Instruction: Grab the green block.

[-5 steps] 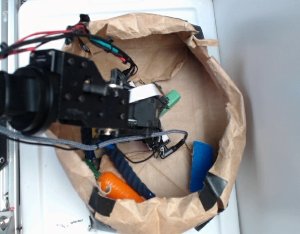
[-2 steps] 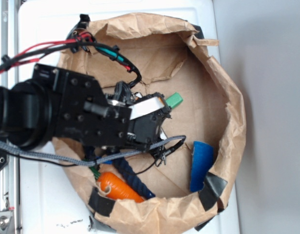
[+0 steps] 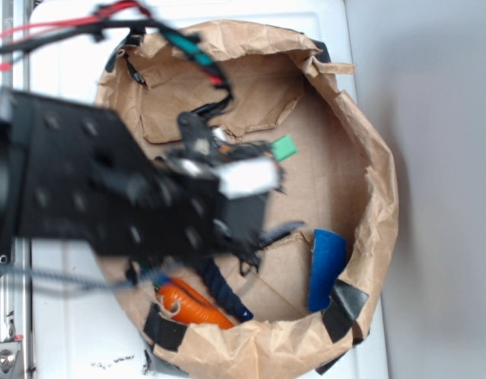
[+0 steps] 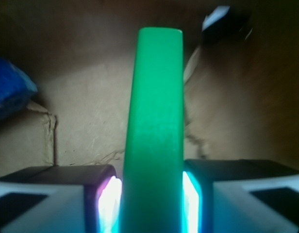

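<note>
Gripper (image 4: 152, 204) pinches my green block (image 4: 154, 136) inside the paper basket (image 3: 369, 158), beside the blue piece (image 3: 326, 268) and carrot (image 3: 192, 304).

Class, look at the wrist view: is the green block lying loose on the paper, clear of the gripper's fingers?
No: the green block stands between the fingers of the gripper, pressed on both sides.

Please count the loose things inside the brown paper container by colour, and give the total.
Green: 1, the long smooth green block, clamped between the gripper fingers.
Blue: 1, the curved blue piece.
Dark navy: 1, the twisted rope.
Orange: 1, the orange toy carrot.
Total: 4; the arm may hide others.
</note>
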